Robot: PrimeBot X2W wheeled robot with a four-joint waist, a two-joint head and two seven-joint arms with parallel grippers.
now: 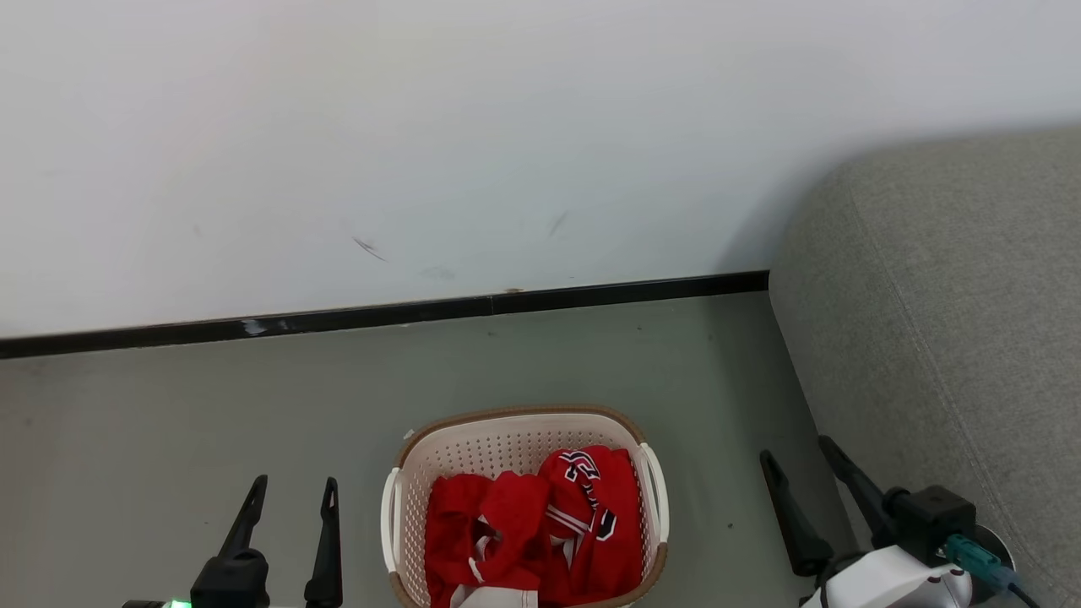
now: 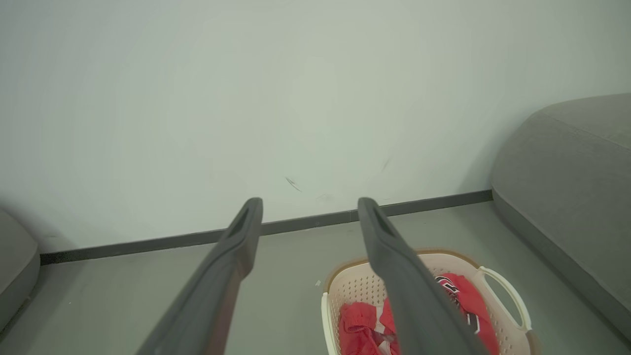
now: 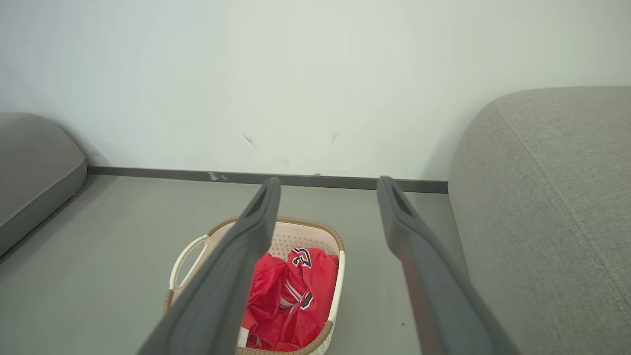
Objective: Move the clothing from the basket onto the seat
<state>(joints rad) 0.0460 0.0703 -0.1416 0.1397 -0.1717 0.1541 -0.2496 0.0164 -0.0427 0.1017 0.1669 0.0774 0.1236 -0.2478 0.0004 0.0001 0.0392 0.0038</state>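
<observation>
- While I watch the head view, my left gripper point(image 1: 296, 481) sits low on my left, its two fingers spread apart with nothing between them.
- My right gripper point(image 1: 794, 448) sits low on my right, likewise spread wide and empty, near the grey seat point(image 1: 946, 295).
- Between the two grippers, the basket point(image 1: 515, 414) stands on the grey floor point(image 1: 169, 405). The clothing point(image 1: 524, 523) lies crumpled inside it, some lettering facing up.
- The seat rises to the right, apart from the basket.
- In the right wrist view, a grey cushioned shape point(image 3: 29, 162) lies far left; possibly another sofa, I can't tell.
- Beyond, a dark baseboard point(image 1: 380, 314) runs below the white wall point(image 1: 422, 127).
</observation>
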